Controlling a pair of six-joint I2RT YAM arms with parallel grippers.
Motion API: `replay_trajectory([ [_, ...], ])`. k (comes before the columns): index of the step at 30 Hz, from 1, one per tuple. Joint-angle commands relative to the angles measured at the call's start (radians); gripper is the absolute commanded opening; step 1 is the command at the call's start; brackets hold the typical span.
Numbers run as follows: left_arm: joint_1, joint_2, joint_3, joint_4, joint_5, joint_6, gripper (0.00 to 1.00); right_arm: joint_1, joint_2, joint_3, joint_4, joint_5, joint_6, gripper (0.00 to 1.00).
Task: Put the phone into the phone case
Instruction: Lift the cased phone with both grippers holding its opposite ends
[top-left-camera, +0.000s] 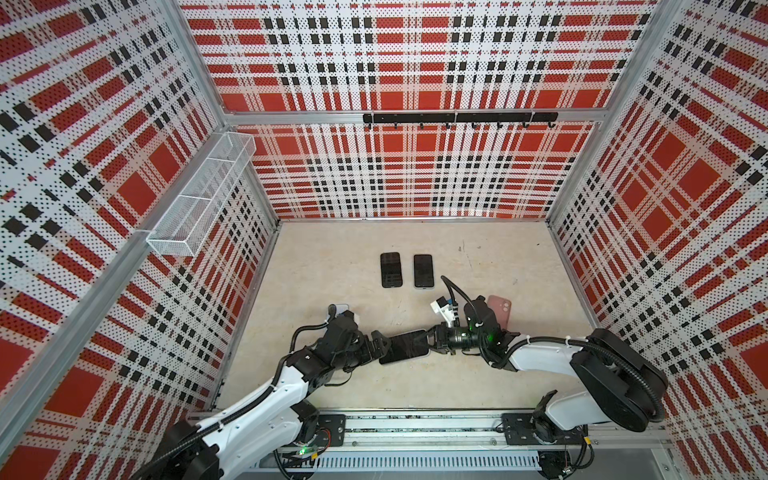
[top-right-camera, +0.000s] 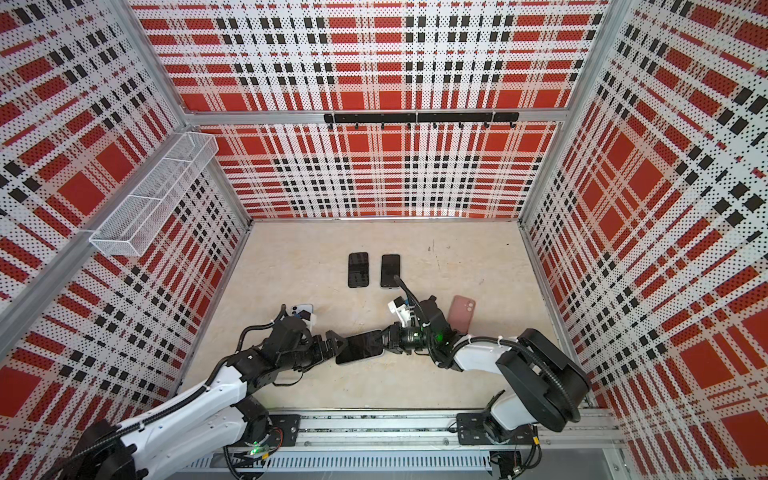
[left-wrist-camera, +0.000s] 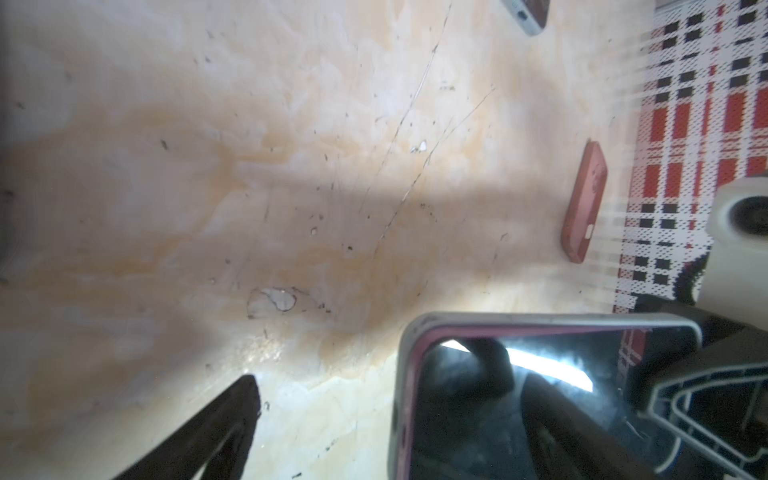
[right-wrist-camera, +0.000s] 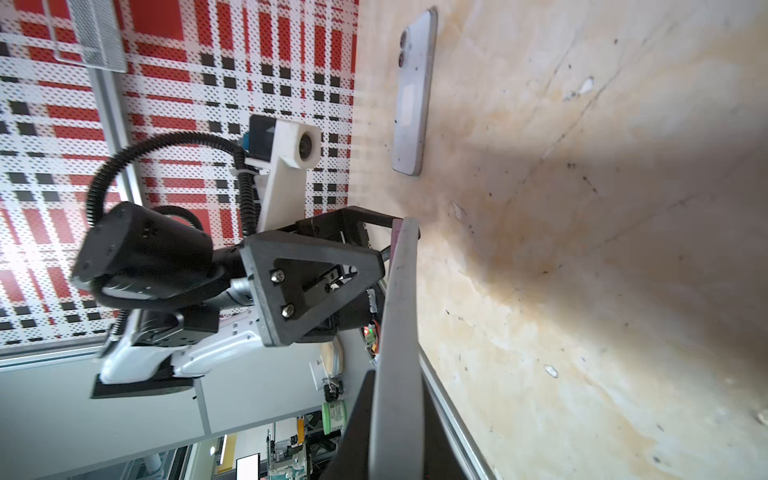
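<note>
- My right gripper (top-left-camera: 430, 340) was pinched nearly closed on one short end of the phone (top-left-camera: 405, 348). In the right wrist view the phone (right-wrist-camera: 397, 332) ran edge-on out from between my jaws.
- My left gripper (top-left-camera: 385, 346) sat at the phone's opposite end with its jaws spread wide and gripping nothing. One finger (left-wrist-camera: 216, 432) stood well clear of the phone's short end.
- The phone faced screen up, with the greyish rim of the phone case (left-wrist-camera: 540, 322) wrapped around its pink edge. I could not tell whether it was fully seated.
- A pink piece (top-left-camera: 500, 311), phone or case I could not tell, lay near the phone, past the end I gripped.
- A lilac phone (top-left-camera: 338, 308) lay back up, past the phone's other end.
- One dark phone (top-left-camera: 391, 270) and another dark phone (top-left-camera: 424, 271) lay side by side on the table (top-left-camera: 332, 257), farther back and well apart from the phone.
</note>
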Motion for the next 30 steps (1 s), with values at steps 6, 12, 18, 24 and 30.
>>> replay_trajectory([
  [6, 0.136, -0.142, 0.093, 0.027, 0.256, 0.056, 1.00, -0.113, -0.113, 0.148, -0.076, -0.128, -0.035, 0.00],
  [12, 0.170, -0.137, 0.137, 0.174, 0.428, 0.035, 0.95, -0.159, -0.134, 0.237, -0.081, -0.255, -0.007, 0.00],
  [18, 0.173, -0.113, 0.137, 0.319, 0.507, -0.013, 0.74, -0.163, -0.160, 0.279, -0.084, -0.311, 0.017, 0.00],
  [24, 0.176, -0.124, 0.130, 0.438, 0.535, -0.082, 0.51, -0.173, -0.171, 0.278, -0.073, -0.323, 0.029, 0.00],
  [30, 0.172, -0.135, 0.131, 0.438, 0.556, -0.100, 0.38, -0.194, -0.164, 0.264, -0.025, -0.316, 0.060, 0.00],
])
